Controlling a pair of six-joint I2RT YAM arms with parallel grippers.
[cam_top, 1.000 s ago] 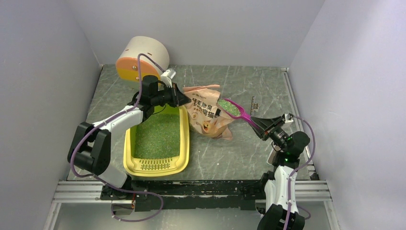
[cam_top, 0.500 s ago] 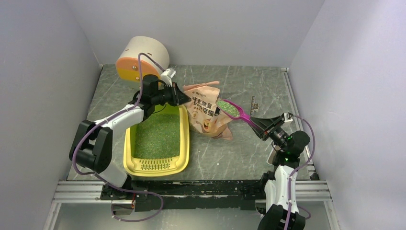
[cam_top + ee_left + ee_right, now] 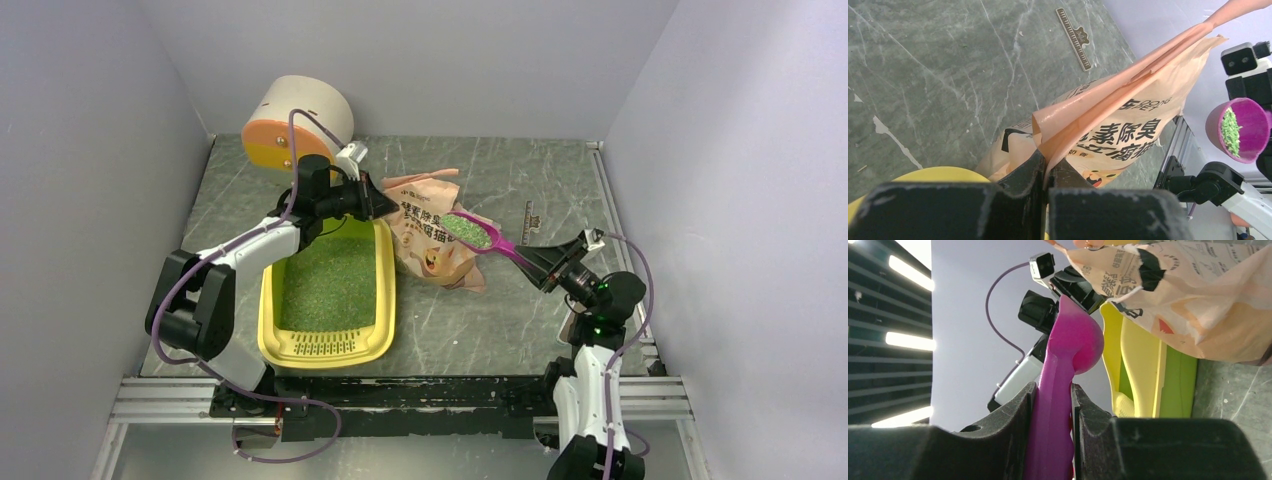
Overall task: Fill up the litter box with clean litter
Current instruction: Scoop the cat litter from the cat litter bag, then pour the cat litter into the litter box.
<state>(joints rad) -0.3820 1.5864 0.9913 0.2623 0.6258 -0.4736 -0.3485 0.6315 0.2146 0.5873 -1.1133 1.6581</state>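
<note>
The yellow litter box [image 3: 268, 310] lies at the left of the table with green clean litter [image 3: 328, 283] spread over its floor. A pink-beige printed bag [image 3: 432, 240] [image 3: 1128, 120] rests against its right side. My left gripper [image 3: 384, 207] [image 3: 1046, 167] is shut on the bag's upper edge. My right gripper [image 3: 538, 267] [image 3: 1052, 405] is shut on the handle of a magenta scoop [image 3: 478, 233] [image 3: 1070, 347]. The scoop's bowl holds green litter [image 3: 462, 229] and hangs over the bag.
A white cylinder with an orange end [image 3: 295, 122] lies at the back left, behind the left arm. A small ruler-like strip [image 3: 528, 222] [image 3: 1074, 38] lies on the grey marbled table [image 3: 520, 170] right of the bag. Walls close in on three sides.
The right gripper has carried the loaded scoop a little to the left, further over the bag. The left gripper keeps its hold on the bag's edge.
</note>
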